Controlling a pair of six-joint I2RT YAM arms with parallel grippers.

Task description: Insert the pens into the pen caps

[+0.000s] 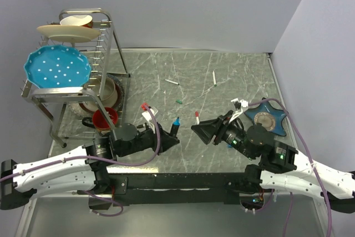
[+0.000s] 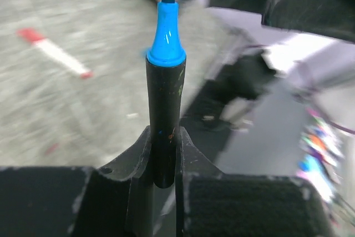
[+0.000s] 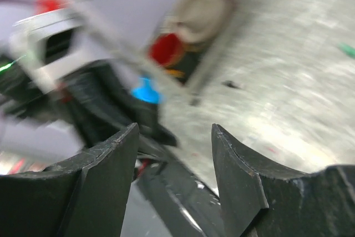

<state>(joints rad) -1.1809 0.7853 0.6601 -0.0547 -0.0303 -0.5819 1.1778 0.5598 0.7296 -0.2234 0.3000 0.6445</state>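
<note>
Black with a blue tip, the thick pen (image 2: 165, 92) stands upright, pinched at its lower barrel by the left tool (image 2: 165, 142) close to the counter's (image 1: 233, 70) near edge. The right tool (image 3: 175, 134) is spread, holding nothing. A red-ended white pen (image 1: 197, 117) lies just beside it, and a green cap (image 1: 179, 101) sits mid-counter.

You face a robotics lab test cell, not a real kitchen: plain pale lilac partition walls (image 1: 194, 9) box in a grey marble-patterned tabletop (image 1: 233, 84) holding a wire metal dish rack (image 1: 118, 48), with a white-shelled left robot arm (image 1: 50, 173) and white-shelled right robot arm (image 1: 310, 178) bolted along its near edge.
</note>
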